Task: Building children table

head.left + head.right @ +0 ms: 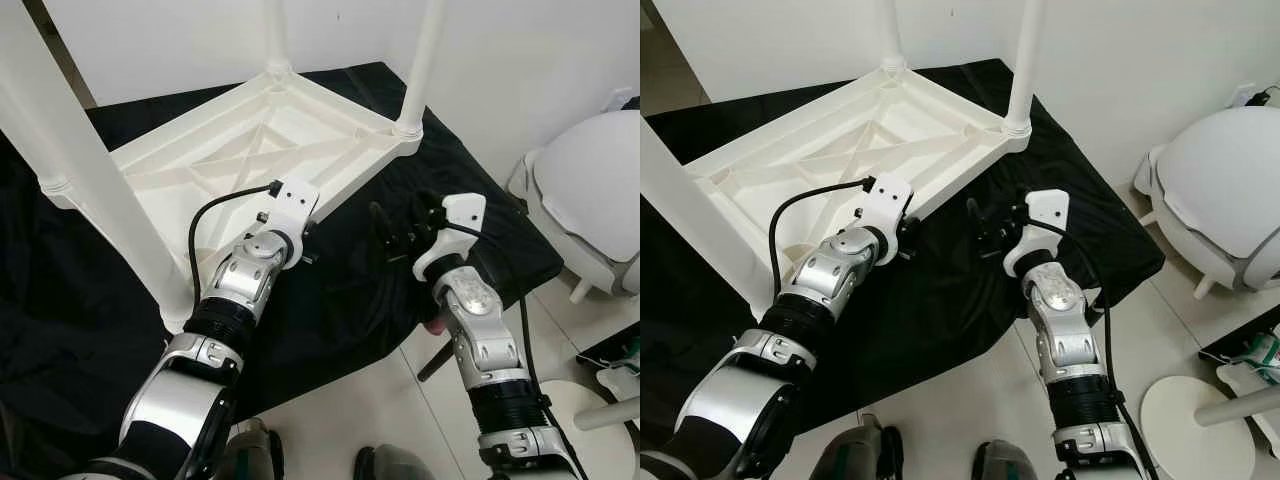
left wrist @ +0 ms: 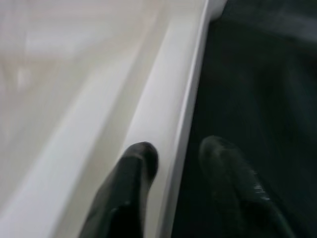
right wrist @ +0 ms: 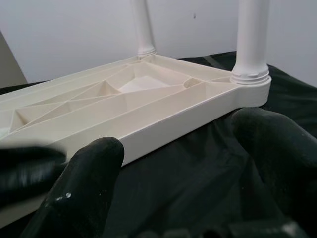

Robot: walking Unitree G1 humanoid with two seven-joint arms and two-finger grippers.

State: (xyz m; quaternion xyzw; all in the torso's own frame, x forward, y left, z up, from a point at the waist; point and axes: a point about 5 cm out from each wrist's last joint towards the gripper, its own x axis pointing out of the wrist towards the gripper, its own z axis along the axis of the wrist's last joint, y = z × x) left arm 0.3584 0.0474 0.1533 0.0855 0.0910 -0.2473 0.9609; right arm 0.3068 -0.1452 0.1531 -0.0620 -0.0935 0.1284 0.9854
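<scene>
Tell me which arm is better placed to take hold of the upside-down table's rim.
Left. The left gripper already sits at the table rim, one finger inside and one outside it. The right gripper is open over the black cloth, apart from the table.

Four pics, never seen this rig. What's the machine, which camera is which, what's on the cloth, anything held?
It is a humanoid robot with two silver arms, each ending in two long black fingers. The two wide pictures come from a stereo camera on its head, looking down; the two close ones come from cameras on its wrists, looking along the fingers.

On a black cloth lies a white plastic children's table, upside down, with its legs standing upward.

The left gripper is at the table's near rim: one finger sits inside the rim, the other outside over the cloth, so it straddles the edge. The picture is blurred, so a firm grip cannot be confirmed.

The right gripper hovers open above the cloth beside the table, holding nothing.
</scene>
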